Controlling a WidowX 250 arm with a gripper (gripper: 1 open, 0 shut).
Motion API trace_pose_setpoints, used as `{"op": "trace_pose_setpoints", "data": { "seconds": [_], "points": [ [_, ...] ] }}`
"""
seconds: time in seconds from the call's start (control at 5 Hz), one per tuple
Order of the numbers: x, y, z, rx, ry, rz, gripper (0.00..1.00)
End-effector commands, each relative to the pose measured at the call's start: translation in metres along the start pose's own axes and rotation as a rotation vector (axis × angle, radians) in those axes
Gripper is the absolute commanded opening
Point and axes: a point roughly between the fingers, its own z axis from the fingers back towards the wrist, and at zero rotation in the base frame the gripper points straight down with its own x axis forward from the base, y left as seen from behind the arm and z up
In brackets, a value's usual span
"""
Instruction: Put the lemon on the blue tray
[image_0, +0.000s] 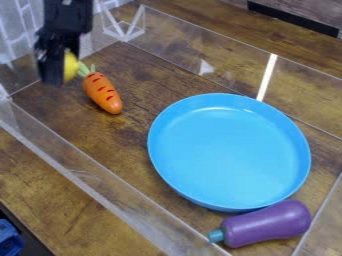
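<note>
- Yellow lemon sits between the dark fingers of the gripper at the far left, up and left of the carrot; the fingers are drawn in narrow on it, one on each side.
- Whether the lemon is clear of the wood below cannot be told for sure, as that part of the picture is blurred, but it shows above the carrot's green top, just beside it.
- Up from the carrot, the black arm rises out of the top edge of the picture, in front of a clear wall with pale markings.
- Left of and below the carrot, a clear rail runs slantwise toward the bottom edge, closing off the near side of the table.
- Orange carrot lies tilted, green end up-left, orange tip pointing down-right toward the tray.
- Right of the carrot is a strip of bare wood, then the tray's raised blue rim; the two are near but apart.
- Inside the rim the tray shows only flat blue.
- Farther right and lower than the carrot, a purple eggplant lies just outside the tray's lower rim, close to it, its teal stem end pointing left.
- Up and right of the carrot, beyond the tray, more bare wood carries a bright streak of glare.
</note>
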Motion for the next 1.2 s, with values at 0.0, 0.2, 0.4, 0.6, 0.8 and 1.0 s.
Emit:
{"op": "trace_pose_setpoints", "data": {
  "seconds": [0.0,0.2,0.4,0.6,0.8,1.0],
  "points": [
    [0.026,-0.014,0.048,0.103,-0.010,-0.022,0.00],
    [0.061,-0.028,0.051,0.107,-0.001,-0.125,0.00],
    [0.096,-0.044,0.048,0.106,0.003,-0.186,0.00],
    [0.128,-0.065,0.044,0.103,0.003,-0.165,0.00],
    [0.153,-0.081,0.038,0.098,-0.019,-0.106,0.00],
    [0.171,-0.086,0.035,0.095,-0.037,-0.047,0.00]
  ]
}}
